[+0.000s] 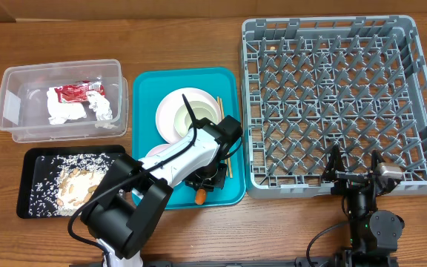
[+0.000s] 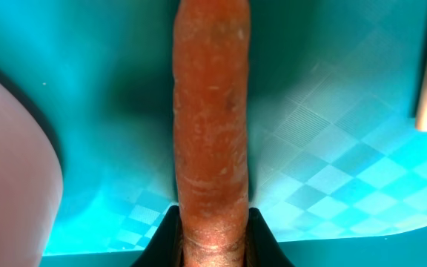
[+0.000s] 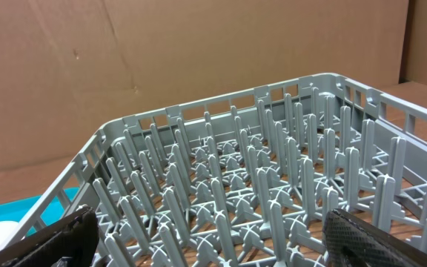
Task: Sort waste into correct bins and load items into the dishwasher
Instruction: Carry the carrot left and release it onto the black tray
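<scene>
Surface: brown wooden table [image 1: 199,30].
Your left gripper [image 2: 213,226]: pinching the small orange carrot [image 2: 212,126], at the teal plastic tray's [image 1: 145,93] near edge.
Your right gripper [image 1: 355,167]: spread wide beside the grey pegged plastic dish rack [image 1: 332,89].

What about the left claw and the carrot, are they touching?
Touching. The left wrist view shows the black fingers of the left gripper pressed against both sides of the carrot, with no gap.

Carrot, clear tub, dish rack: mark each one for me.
carrot [image 2: 212,111], left wrist view, middle of its length.
clear tub [image 1: 11,104], overhead view, left wall.
dish rack [image 1: 332,104], overhead view, centre of the bare peg grid.
</scene>
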Controlling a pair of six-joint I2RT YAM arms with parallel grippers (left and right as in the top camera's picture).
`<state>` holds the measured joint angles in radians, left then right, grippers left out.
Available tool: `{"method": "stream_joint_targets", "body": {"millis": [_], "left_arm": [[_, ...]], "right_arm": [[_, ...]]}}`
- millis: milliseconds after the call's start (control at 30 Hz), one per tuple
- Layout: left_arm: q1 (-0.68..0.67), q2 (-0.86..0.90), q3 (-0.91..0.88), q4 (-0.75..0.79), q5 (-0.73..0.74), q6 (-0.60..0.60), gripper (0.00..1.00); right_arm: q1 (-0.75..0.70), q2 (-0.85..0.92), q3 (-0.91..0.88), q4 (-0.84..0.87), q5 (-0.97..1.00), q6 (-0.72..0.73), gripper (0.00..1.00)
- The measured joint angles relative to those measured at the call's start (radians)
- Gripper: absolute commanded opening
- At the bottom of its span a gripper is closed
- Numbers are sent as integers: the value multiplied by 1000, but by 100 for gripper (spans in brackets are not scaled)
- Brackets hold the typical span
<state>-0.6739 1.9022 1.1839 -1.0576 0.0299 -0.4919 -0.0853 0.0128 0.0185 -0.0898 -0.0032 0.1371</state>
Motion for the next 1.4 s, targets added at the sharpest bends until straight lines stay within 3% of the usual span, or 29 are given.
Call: {"method": "stream_joint_targets", "body": {"millis": [333, 767, 1000, 1400], "left_arm": [[0, 0, 42, -101, -43, 0, 4], [60, -129, 448, -278, -156, 1, 4], [331, -255, 499, -348, -161, 6, 4], [970, -262, 498, -350, -23, -34, 4]], "right_arm": [[0, 0, 0, 0, 0, 0, 100], [0, 0, 0, 0, 0, 0, 100], [0, 0, 0, 0, 0, 0, 100], [0, 0, 0, -1, 0, 0, 100]]}}
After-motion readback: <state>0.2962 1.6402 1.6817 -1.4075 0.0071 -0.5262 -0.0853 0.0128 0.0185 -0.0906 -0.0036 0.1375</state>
